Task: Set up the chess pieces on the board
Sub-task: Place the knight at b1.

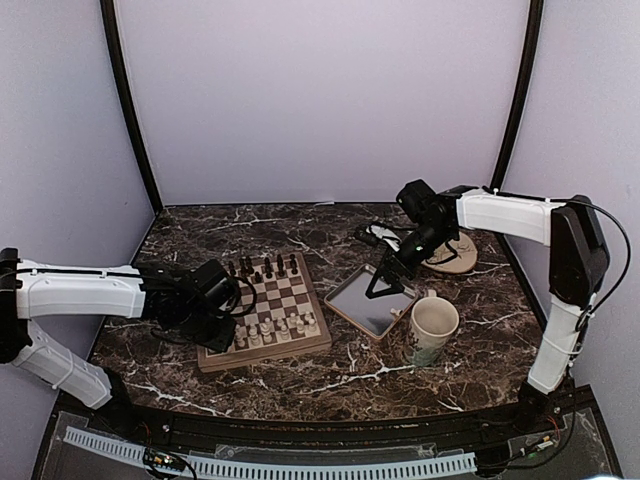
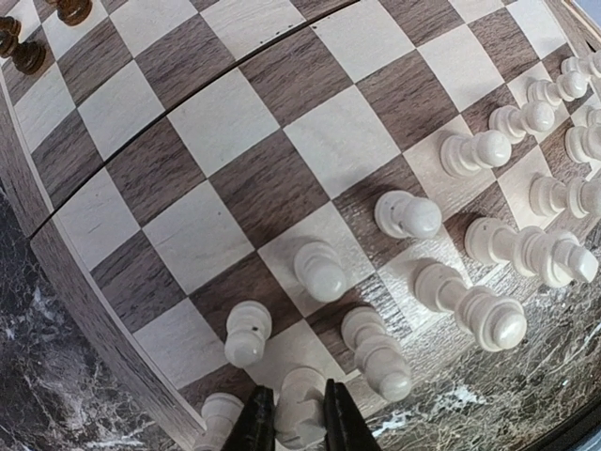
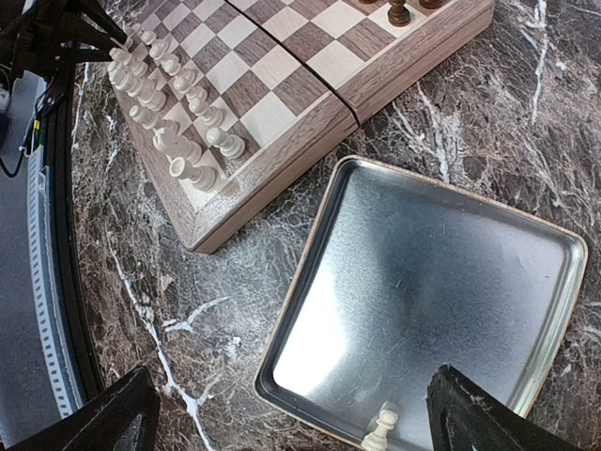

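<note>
The board [image 1: 268, 356] lies left of centre on the marble table, also in the left wrist view as board [image 2: 225, 122]. Cream-white chess pieces [image 1: 272, 327] stand in two rows along its near side. My left gripper [image 2: 299, 425] is shut on one white piece [image 2: 300, 409] at the board's near-left corner, beside other white pieces [image 2: 319, 271]. My right gripper [image 3: 300, 423] hangs open over the grey tray [image 3: 432, 272], nothing between its fingers. One white pawn [image 3: 380, 432] lies on its side in the tray near its front rim.
Dark brown chessmen [image 1: 265, 267] line the board's far side. A cream mug [image 1: 432, 328] stands just right of the tray [image 1: 362, 300]. A round wooden disc [image 1: 455, 255] lies behind the right gripper [image 1: 385, 285].
</note>
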### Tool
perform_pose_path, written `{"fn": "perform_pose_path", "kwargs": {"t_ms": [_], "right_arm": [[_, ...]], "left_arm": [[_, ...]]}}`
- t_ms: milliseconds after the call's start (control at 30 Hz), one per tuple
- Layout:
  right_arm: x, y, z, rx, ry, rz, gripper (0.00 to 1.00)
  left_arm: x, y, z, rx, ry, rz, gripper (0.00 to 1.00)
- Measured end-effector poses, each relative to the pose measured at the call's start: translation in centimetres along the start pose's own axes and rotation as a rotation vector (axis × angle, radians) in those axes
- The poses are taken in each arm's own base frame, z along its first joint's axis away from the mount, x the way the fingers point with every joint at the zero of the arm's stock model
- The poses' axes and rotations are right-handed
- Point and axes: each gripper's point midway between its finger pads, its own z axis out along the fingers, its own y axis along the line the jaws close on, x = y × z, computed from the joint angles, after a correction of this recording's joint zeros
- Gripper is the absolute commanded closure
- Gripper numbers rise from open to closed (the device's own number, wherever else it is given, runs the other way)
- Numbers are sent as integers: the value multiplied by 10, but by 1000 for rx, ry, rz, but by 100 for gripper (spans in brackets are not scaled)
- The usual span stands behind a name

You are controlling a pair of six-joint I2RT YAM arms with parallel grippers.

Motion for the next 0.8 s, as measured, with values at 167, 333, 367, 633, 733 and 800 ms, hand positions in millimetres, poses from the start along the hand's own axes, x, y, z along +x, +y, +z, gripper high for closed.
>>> {"fn": "perform_pose_path", "kwargs": {"t_ms": [167,333,367,633,733,800], "right_arm": [[1,-1,2,-2,5,4,0],[2,-1,3,-4,7,5,0],[2,-1,3,-4,7,5,0],[3,-1,4,-5,9,4,0],[3,-2,4,-5,10,4,0],[3,-1,4,-6,10,4,0]], "left_arm": [[-3,0,1,-5,-9,-1,84],[-4,0,1,-10,-11,-1,81],[-4,1,1,-11,-11,0,81],[-2,3,1,-23,-6,2,72],[-2,4,0,-28,-5,2,70],[-4,3,-2,-27,-6,1,70]]}}
